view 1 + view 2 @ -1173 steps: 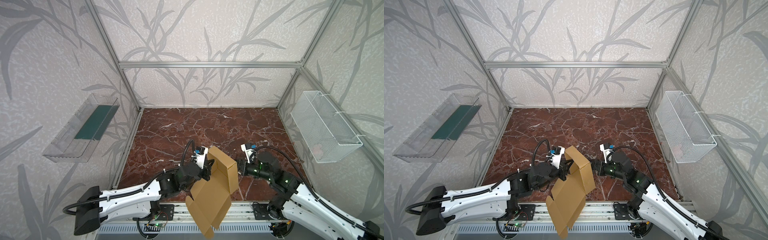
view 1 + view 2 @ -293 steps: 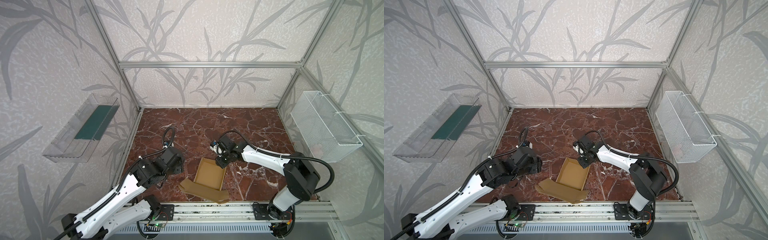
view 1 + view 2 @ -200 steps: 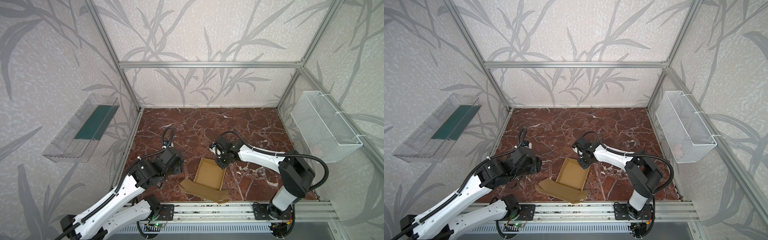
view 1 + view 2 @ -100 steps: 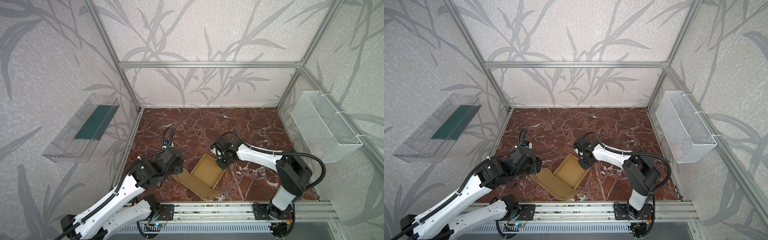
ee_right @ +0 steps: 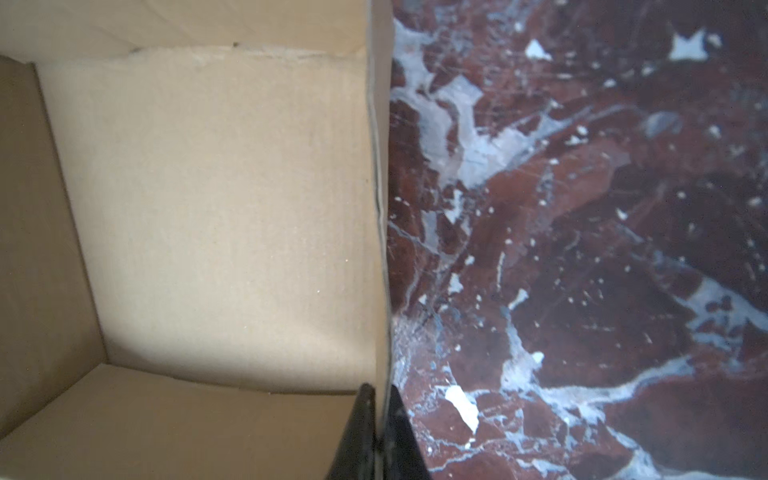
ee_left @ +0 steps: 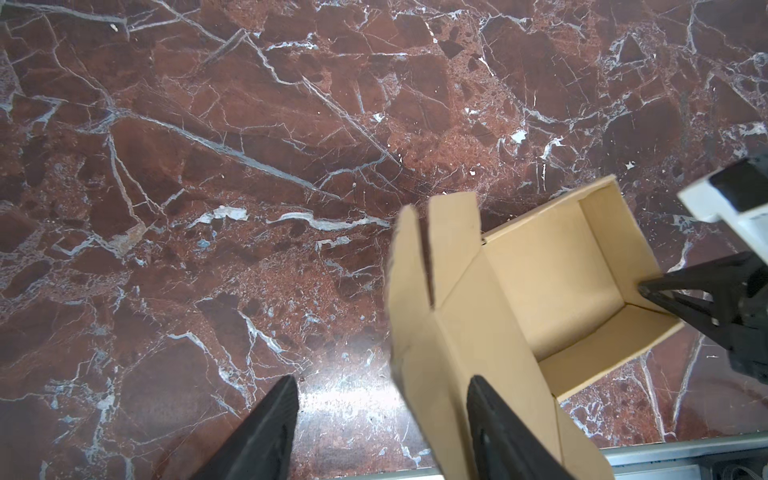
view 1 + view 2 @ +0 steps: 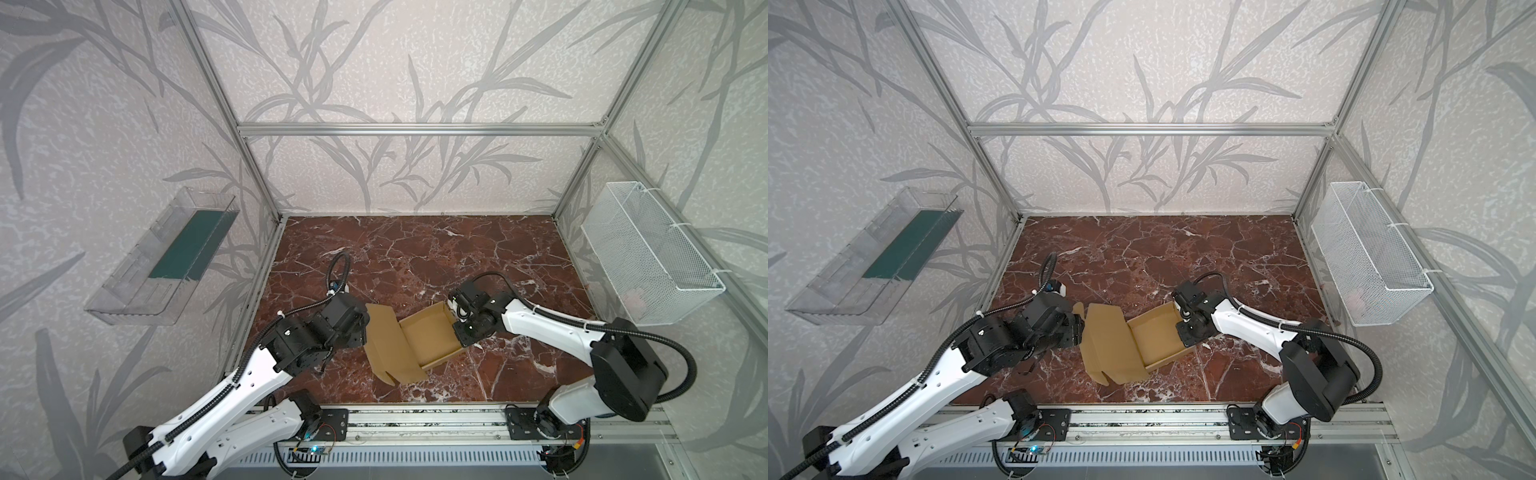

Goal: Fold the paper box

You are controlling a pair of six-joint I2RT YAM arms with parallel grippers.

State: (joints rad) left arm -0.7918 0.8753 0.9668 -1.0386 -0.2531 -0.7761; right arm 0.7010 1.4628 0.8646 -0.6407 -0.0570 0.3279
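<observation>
The paper box (image 7: 430,338) (image 7: 1158,336) lies on the marble table as an open tan cardboard tray, its lid panel (image 7: 384,332) raised on the left side. My right gripper (image 7: 458,330) (image 7: 1183,328) (image 5: 380,388) is shut on the tray's right wall, one finger inside and one outside. In the left wrist view its black fingers (image 6: 665,293) pinch that wall of the paper box (image 6: 548,278). My left gripper (image 7: 360,328) (image 7: 1079,328) (image 6: 382,380) is open at the lid's outer edge. The lid's edge stands between its fingers, unclamped.
A clear plastic bin (image 7: 166,257) with a green sheet hangs on the left wall. A white wire basket (image 7: 648,257) hangs on the right wall. An aluminium rail (image 7: 415,419) with both arm bases runs along the table's front edge.
My right gripper has closed on the tray wall and the box has swung round. The lid panel, earlier hanging down over the front rail, now stands raised beside my left gripper. The left arm has moved sideways and its gripper has opened.
</observation>
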